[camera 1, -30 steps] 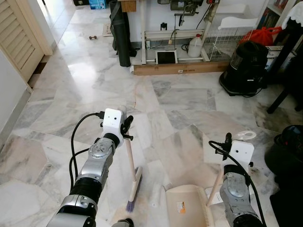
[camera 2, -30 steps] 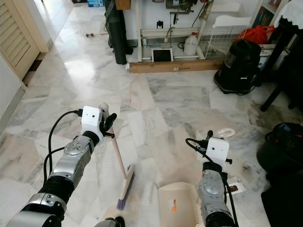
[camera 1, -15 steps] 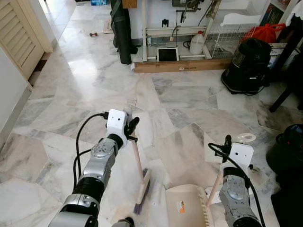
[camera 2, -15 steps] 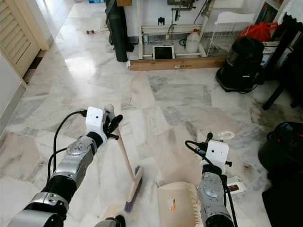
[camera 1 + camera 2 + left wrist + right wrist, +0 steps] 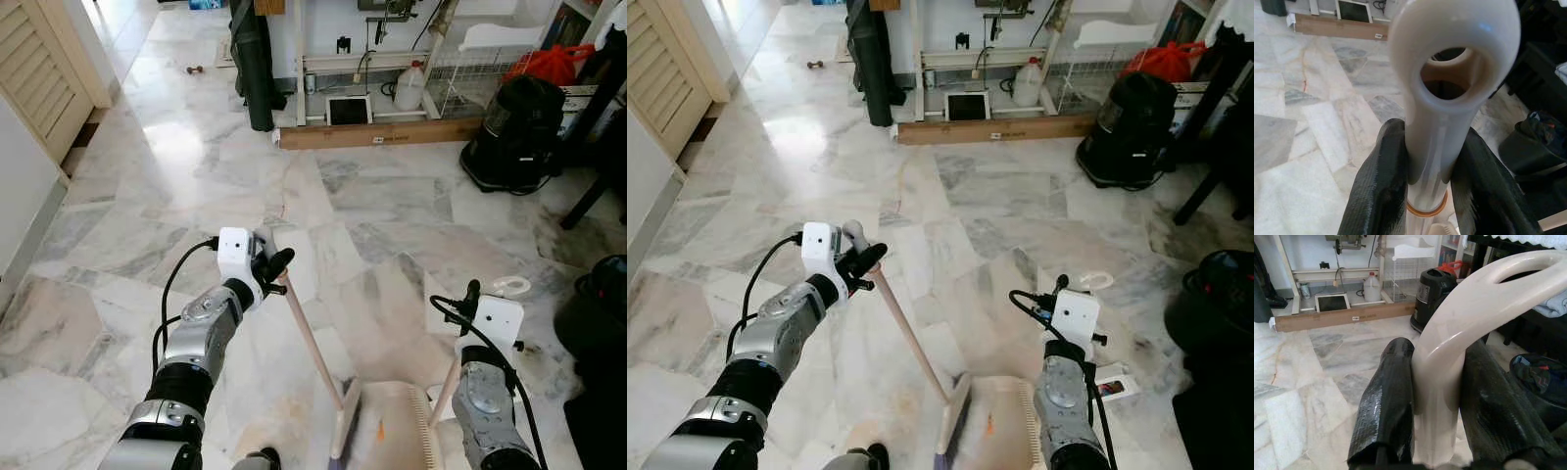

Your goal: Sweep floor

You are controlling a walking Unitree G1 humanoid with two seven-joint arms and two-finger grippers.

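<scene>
The left gripper has its jaws clamped on the top of the broom handle, the shaft slanting down to the bristle head at the mouth of the dustpan; the right gripper has its jaws closed on the dustpan's upright handle, pan flat on the marble floor; to do this stroke well, I'd keep the pan lip pressed to the floor and draw the bristles across it in short pulls; whether any dirt lies in the pan is too blurred to tell
</scene>
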